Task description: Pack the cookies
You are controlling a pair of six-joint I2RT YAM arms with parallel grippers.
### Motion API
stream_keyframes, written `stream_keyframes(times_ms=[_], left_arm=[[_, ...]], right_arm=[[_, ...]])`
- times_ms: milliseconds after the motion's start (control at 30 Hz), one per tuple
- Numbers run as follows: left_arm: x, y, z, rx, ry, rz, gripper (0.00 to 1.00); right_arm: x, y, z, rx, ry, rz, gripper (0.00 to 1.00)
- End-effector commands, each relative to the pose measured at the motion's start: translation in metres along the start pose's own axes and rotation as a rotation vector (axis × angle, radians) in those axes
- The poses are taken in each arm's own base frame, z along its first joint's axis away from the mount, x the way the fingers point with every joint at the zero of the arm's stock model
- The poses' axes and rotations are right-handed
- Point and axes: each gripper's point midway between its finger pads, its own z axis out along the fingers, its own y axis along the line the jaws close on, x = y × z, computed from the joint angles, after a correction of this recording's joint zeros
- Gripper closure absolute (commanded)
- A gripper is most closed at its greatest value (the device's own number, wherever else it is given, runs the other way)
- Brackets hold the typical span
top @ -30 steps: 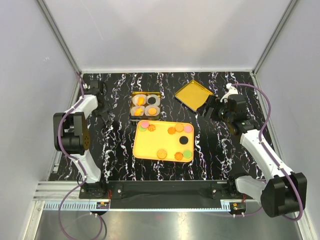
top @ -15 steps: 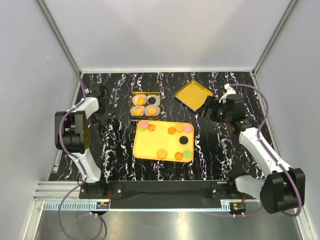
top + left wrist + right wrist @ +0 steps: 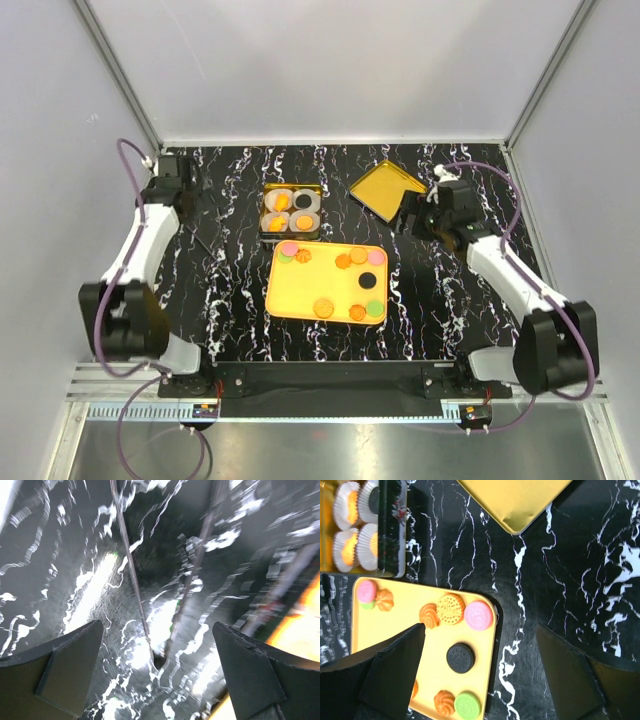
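The cookies lie on a yellow tray (image 3: 300, 285): pink (image 3: 289, 248), black (image 3: 368, 280), tan (image 3: 323, 307) and green (image 3: 374, 309) ones among several. My right gripper (image 3: 412, 215) is open and empty above the table, between the tray's far right corner and the lid. In its wrist view the open gripper (image 3: 480, 630) frames the tray corner (image 3: 482, 652), with a black cookie (image 3: 460, 658), a pink one (image 3: 478, 615) and a green one (image 3: 467, 706). My left gripper (image 3: 195, 205) is open and empty at the far left; its wrist view (image 3: 160, 665) shows thin dark tongs on the marble.
A gold tin (image 3: 291, 236) behind the tray holds white paper cups (image 3: 303, 202) with cookies inside; it shows in the right wrist view (image 3: 400, 530). Its gold lid (image 3: 385, 187) lies upturned at the back right (image 3: 515, 500). Grey walls close three sides.
My left arm has swung out: its elbow dropped to the near left and its wrist rose at the far left. My right gripper has come down a little, beside the lid.
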Motion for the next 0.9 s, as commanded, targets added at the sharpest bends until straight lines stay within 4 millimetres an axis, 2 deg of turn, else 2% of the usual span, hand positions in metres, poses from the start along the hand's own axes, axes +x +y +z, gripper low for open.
stream_keyframes(times_ms=[0,33,67,100,133,167,200,267,300,333,400,433,500,567,633,867], left_arm=[[-0.023,-0.036,-0.061,0.169,-0.132,0.042,0.01],[-0.024,-0.045,-0.083,0.225,-0.169,0.062,0.01],[-0.011,-0.067,-0.098,0.298,-0.170,0.122,0.01],[-0.004,-0.074,-0.110,0.328,-0.178,0.163,0.01],[-0.001,-0.080,-0.129,0.368,-0.210,0.181,0.01],[0.015,-0.094,-0.141,0.425,-0.204,0.226,0.01],[0.019,-0.099,-0.159,0.492,-0.221,0.231,0.01],[0.034,-0.105,-0.175,0.562,-0.215,0.249,0.01],[0.036,-0.110,-0.192,0.635,-0.231,0.248,0.01],[0.041,-0.112,-0.198,0.663,-0.227,0.256,0.01],[0.050,-0.116,-0.214,0.721,-0.231,0.270,0.01],[0.054,-0.120,-0.217,0.739,-0.233,0.279,0.01],[0.067,-0.125,-0.219,0.771,-0.210,0.293,0.02],[0.079,-0.127,-0.215,0.790,-0.189,0.302,0.02],[0.083,-0.129,-0.219,0.825,-0.188,0.300,0.02],[0.097,-0.127,-0.216,0.854,-0.168,0.306,0.02]], right_arm=[[-0.029,0.008,0.011,0.072,-0.031,-0.085,0.00],[-0.032,0.009,0.016,0.100,-0.030,-0.103,0.00],[-0.042,0.010,0.028,0.121,-0.022,-0.112,0.00],[-0.050,0.010,0.034,0.138,-0.029,-0.120,0.00],[-0.071,0.021,0.038,0.124,-0.064,-0.132,0.02],[-0.065,0.014,0.058,0.147,-0.010,-0.157,0.03],[-0.069,0.015,0.067,0.155,0.005,-0.173,0.06],[-0.075,0.014,0.092,0.174,0.048,-0.236,0.14],[-0.077,0.011,0.099,0.189,0.055,-0.251,0.15],[-0.078,0.010,0.115,0.201,0.070,-0.266,0.15],[-0.074,0.005,0.127,0.217,0.106,-0.297,0.18],[-0.072,0.002,0.140,0.227,0.125,-0.301,0.19],[-0.066,0.002,0.151,0.227,0.159,-0.328,0.25],[-0.061,-0.001,0.166,0.239,0.186,-0.371,0.27],[-0.056,0.004,0.179,0.233,0.207,-0.406,0.27],[-0.031,0.011,0.199,0.212,0.268,-0.447,0.32]])
